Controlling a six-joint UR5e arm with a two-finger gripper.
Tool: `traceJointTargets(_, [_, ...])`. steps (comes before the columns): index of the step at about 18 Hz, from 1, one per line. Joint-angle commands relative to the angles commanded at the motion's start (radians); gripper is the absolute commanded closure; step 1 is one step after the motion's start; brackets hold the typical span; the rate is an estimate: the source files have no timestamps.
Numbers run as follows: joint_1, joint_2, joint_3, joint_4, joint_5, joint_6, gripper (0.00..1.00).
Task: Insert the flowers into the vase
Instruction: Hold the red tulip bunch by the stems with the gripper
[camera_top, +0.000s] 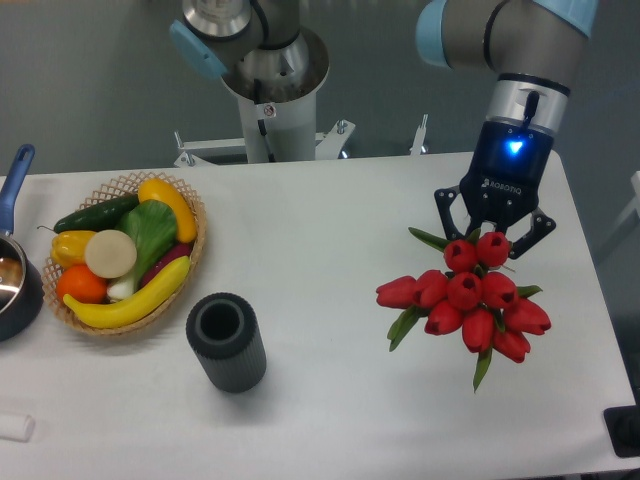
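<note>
The flowers (465, 297), a bunch of red tulip buds with green leaves, are above the right side of the white table. My gripper (492, 240) is directly over the far end of the bunch. Its black fingers (447, 213) are on either side of the topmost buds, and the fingertips are hidden behind them. The bunch is held by the fingers, clear of the table. The vase (226, 342), a short dark grey ribbed cylinder, stands upright at the front left of centre, far to the left of the flowers, with its mouth open.
A wicker basket (192, 262) of fruit and vegetables sits at the left, just behind the vase. A dark pot with a blue handle (17, 173) is at the left edge. The robot base (270, 110) stands behind the table. A black object (625, 430) is at the front right corner.
</note>
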Motion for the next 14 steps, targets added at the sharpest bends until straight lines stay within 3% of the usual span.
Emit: traceJointTargets(14, [-0.018,-0.009,0.003,0.034,0.0,-0.005,0.77])
